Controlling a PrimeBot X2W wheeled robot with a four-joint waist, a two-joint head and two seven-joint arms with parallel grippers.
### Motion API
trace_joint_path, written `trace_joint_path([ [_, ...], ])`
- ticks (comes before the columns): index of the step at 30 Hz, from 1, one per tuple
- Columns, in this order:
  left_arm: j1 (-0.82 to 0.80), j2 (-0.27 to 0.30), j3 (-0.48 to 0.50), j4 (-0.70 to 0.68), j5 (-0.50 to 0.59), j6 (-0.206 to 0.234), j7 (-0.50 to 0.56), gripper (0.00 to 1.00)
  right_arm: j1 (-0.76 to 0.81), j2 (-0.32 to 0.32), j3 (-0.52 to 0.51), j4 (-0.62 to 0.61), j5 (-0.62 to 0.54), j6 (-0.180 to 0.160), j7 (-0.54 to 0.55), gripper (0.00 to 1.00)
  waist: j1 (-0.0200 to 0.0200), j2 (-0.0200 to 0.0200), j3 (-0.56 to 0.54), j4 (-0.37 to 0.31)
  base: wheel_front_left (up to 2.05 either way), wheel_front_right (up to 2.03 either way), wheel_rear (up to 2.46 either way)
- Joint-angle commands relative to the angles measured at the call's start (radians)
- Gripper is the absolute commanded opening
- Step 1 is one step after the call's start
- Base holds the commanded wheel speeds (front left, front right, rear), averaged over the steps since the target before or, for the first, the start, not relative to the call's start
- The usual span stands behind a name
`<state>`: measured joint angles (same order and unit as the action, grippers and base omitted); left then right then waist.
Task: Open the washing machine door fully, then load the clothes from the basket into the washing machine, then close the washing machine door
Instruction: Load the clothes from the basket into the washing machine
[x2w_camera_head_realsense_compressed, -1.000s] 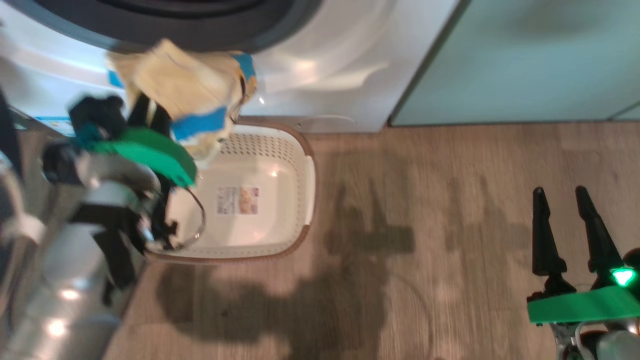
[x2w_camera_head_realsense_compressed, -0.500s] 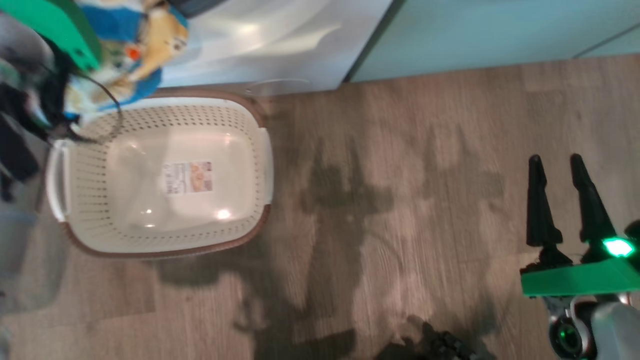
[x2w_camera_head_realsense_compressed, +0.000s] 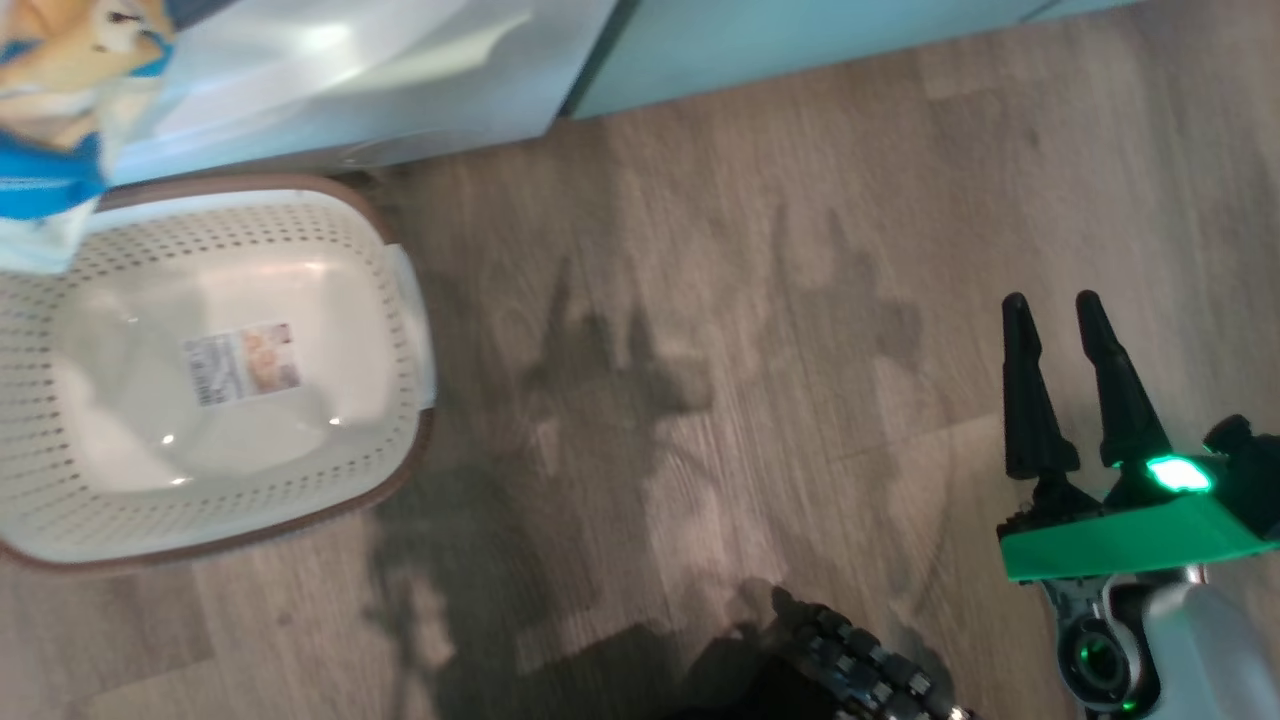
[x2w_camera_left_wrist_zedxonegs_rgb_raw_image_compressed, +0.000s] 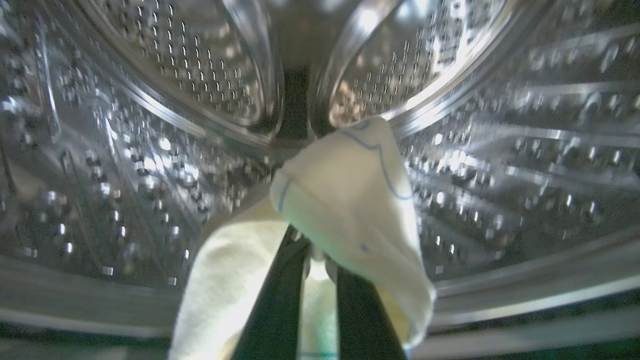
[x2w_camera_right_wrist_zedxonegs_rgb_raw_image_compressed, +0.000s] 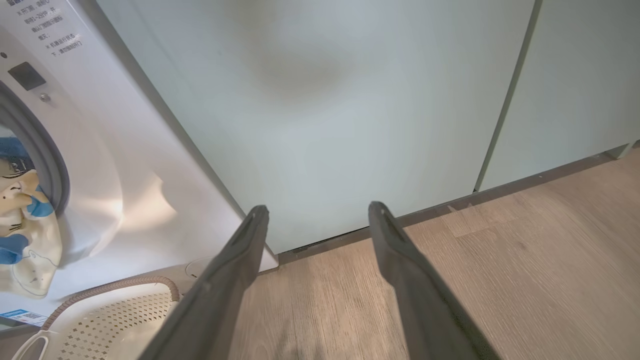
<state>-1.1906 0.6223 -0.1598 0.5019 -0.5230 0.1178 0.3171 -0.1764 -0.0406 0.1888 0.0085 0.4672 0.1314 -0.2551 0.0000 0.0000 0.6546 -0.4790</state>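
Steel drum (x2w_camera_left_wrist_zedxonegs_rgb_raw_image_compressed: 150, 150): left gripper (x2w_camera_left_wrist_zedxonegs_rgb_raw_image_compressed: 320, 255) is reaching inside, jaws pinching the clothes (x2w_camera_left_wrist_zedxonegs_rgb_raw_image_compressed: 350, 200)
Clothes: draping over the jaws, tail hanging out at the washing machine (x2w_camera_right_wrist_zedxonegs_rgb_raw_image_compressed: 125, 165) mouth
Right gripper (x2w_camera_head_realsense_compressed: 1050, 300): idling spread, empty
Basket (x2w_camera_head_realsense_compressed: 400, 330): sitting just below the mouth
Release: pushing deeper first, so nothing is trailing over the rim

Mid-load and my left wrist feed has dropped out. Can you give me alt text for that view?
The left gripper is shut on a pale yellow garment with thin blue stitching, pointing it into the steel drum. The cloth drapes over both dark fingers. The drum's shiny perforated wall curves around it on every side.
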Motion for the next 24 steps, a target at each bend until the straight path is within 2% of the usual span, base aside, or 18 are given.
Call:
trace_joint_path([
  [1, -0.057, 0.065, 0.036, -0.024, 0.011, 0.003, -0.014, 0.00, -0.014, -0.010, 0.018, -0.023, 0.009, -0.001, -0.007, 1.00, 0.0000, 0.0000, 0.021, -0.027, 0.00, 0.00, 0.00],
  [5, -0.123, 0.074, 0.037, 0.002, 0.024, 0.003, -0.050, 0.00, -0.016, -0.010, 0.024, -0.020, 0.026, -0.001, -0.007, 1.00, 0.0000, 0.0000, 0.043, -0.052, 0.00, 0.00, 0.00],
  [9, -0.196, 0.101, 0.011, 0.030, 0.070, -0.022, -0.113, 0.00, -0.023, -0.010, 0.030, -0.021, 0.040, -0.001, -0.007, 1.00, 0.0000, 0.0000, 0.067, -0.068, 0.00, 0.00, 0.00],
  [17, -0.321, 0.107, -0.032, 0.078, 0.170, -0.032, -0.374, 0.00, -0.043, -0.010, 0.038, -0.022, 0.058, -0.001, -0.007, 1.00, 0.0000, 0.0000, 0.097, -0.079, 0.00, 0.00, 0.00],
  [20, -0.326, 0.105, -0.043, 0.127, 0.184, -0.029, -0.405, 0.00, -0.047, -0.010, 0.040, -0.023, 0.062, -0.001, -0.007, 1.00, 0.0000, 0.0000, 0.103, -0.078, 0.00, 0.00, 0.00],
  [24, -0.305, 0.099, -0.045, 0.205, 0.167, -0.026, -0.365, 0.00, -0.052, -0.010, 0.043, -0.020, 0.070, -0.001, -0.007, 1.00, 0.0000, 0.0000, 0.107, -0.070, 0.00, 0.00, 0.00],
])
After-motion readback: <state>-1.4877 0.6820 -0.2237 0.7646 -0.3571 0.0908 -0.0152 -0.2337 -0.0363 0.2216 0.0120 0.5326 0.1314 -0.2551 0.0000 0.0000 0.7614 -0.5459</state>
